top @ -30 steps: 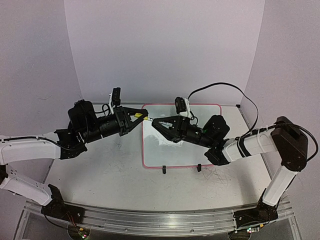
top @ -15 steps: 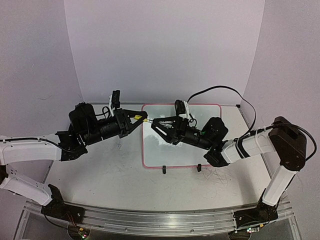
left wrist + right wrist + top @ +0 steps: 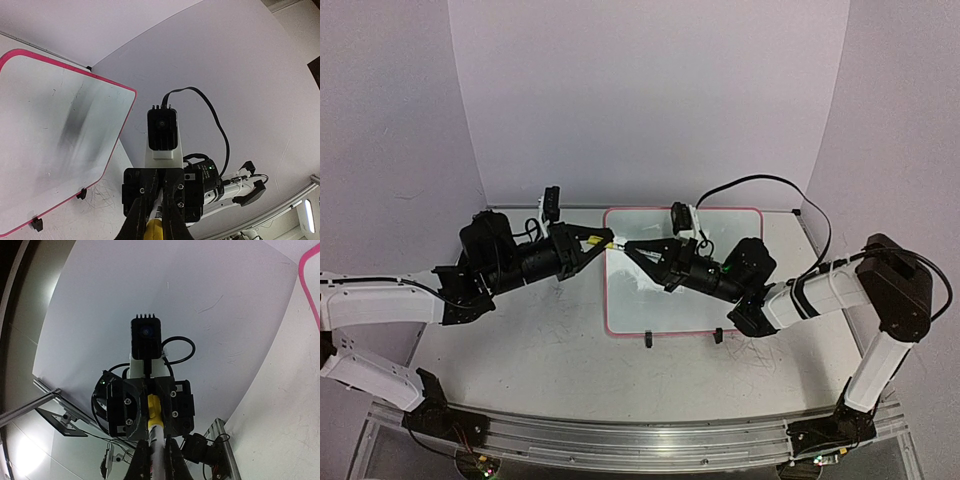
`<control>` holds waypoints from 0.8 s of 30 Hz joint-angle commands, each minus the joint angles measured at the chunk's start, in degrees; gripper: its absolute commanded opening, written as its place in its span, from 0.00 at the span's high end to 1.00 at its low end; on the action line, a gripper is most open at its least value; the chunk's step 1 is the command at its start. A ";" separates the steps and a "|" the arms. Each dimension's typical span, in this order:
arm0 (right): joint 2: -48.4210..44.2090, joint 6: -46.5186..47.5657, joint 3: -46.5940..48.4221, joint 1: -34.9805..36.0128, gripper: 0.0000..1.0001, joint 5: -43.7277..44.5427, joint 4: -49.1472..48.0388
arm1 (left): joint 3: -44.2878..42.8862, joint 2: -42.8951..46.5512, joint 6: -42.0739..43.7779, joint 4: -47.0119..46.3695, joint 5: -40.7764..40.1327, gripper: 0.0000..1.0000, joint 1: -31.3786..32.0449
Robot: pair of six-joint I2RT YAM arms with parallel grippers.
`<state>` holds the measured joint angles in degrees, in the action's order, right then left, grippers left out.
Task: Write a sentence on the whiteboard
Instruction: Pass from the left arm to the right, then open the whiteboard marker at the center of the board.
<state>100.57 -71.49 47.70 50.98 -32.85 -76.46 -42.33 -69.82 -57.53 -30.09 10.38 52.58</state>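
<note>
Tips of both end effectors are partly masked in the top view where they meet, so the grip is read from the wrist views. Left end effector (image 3: 603, 240) (image 3: 150, 220): fingers drawn narrow onto the yellow end of a slim yellow-and-white marker pen (image 3: 612, 242) (image 3: 152, 231); that end is cut off by the lower frame edge. Right end effector (image 3: 630, 246) (image 3: 157, 460): fingers drawn narrow onto the pen's white barrel (image 3: 158, 445), which runs up to the yellow part seated in the opposing fingers. The pen is thus held from both sides, level, above the far-left corner of the board. The small rectangular glossy white board with thin pink-red rim (image 3: 665, 312) lies flat at the middle of the pale surface (image 3: 520, 340), under the right arm, which hides part of its face. Whether writing stands on the board cannot be told; in the left wrist view (image 3: 45, 150) only a grey streak is noted. In the right wrist view only a curved piece of rim (image 3: 305, 279) is caught. Small black clip feet counted: two, on the near edge (image 3: 647, 340) (image 3: 717, 336), also seen from the left wrist (image 3: 81, 193) (image 3: 36, 223). Counted: two arms, one pen, one board. A black cable (image 3: 760, 180) loops above the right wrist.
</note>
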 commanded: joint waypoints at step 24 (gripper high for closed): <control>-39.24 45.83 -7.87 -7.15 1.00 18.84 54.13 | 4.18 7.93 11.51 36.50 -7.31 1.00 -18.59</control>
<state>68.76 -47.28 31.03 41.98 -29.27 -50.46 -33.86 -55.77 -55.37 -14.35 10.41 34.30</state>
